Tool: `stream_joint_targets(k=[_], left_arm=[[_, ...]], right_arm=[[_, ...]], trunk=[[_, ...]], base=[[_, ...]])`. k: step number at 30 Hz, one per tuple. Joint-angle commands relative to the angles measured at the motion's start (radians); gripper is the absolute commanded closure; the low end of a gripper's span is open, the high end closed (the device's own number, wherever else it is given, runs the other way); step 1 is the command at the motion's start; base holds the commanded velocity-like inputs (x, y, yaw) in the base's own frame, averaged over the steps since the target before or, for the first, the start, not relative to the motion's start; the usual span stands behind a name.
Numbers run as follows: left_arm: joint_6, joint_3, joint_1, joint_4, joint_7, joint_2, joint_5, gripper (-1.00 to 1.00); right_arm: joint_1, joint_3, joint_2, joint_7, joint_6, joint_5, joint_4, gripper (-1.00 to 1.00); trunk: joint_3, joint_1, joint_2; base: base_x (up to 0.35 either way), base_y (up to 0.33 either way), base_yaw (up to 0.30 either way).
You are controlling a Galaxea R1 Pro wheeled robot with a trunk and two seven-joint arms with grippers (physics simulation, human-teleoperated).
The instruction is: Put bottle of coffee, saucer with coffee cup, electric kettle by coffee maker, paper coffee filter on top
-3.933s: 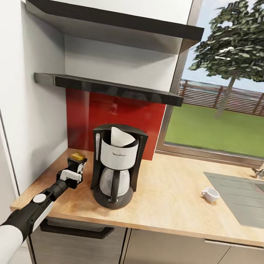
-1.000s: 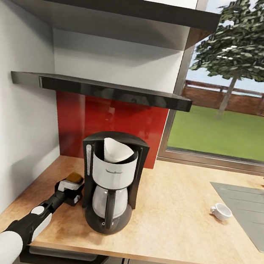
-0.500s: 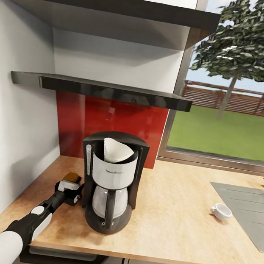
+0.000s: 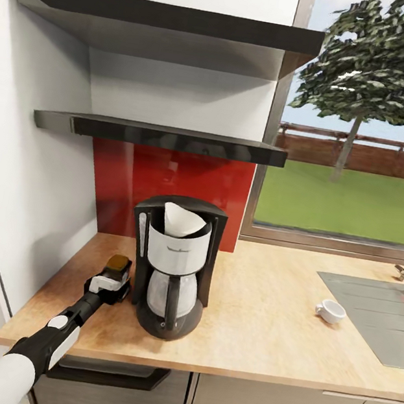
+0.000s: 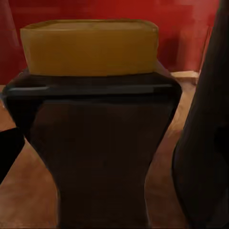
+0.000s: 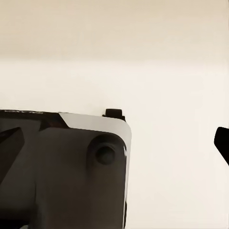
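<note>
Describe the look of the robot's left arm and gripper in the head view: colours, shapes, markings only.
The left arm runs from a smooth white rounded shell through a black tapered forearm carrying a white side panel and a round grey disc. A slim black wrist leads to the left gripper, a black blocky body with a white bracket across its top. No cables or lettering can be made out.

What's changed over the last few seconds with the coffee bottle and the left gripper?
The left gripper has set the coffee bottle upright on the countertop beside the coffee maker; whether the fingers have let go is unclear. The head camera shifted. The filter and cup stayed put.
</note>
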Motion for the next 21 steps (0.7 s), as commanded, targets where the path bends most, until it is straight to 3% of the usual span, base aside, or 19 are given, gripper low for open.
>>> stream_joint_targets(k=[1,17,21], left_arm=[[-0.002,0.004,0.0,0.001,-0.008,0.0,0.001,-1.0],[-0.002,0.004,0.013,-0.01,-0.009,0.003,0.001,-1.0],[-0.003,0.003,0.092,-0.138,-0.027,0.004,0.002,-1.0]], right_arm=[[0.0,0.007,0.0,0.004,-0.003,-0.011,0.001,-1.0],[0.0,0.008,0.0,0.004,-0.003,-0.01,0.001,-1.0],[0.0,0.008,0.001,0.004,-0.005,-0.011,0.0,-1.0]], trunk=[[0.0,0.0,-0.001],[0.0,0.0,-0.001],[0.0,0.0,-0.001]], base=[[-0.331,0.0,0.0],[-0.337,0.0,0.0],[-0.331,0.0,0.0]])
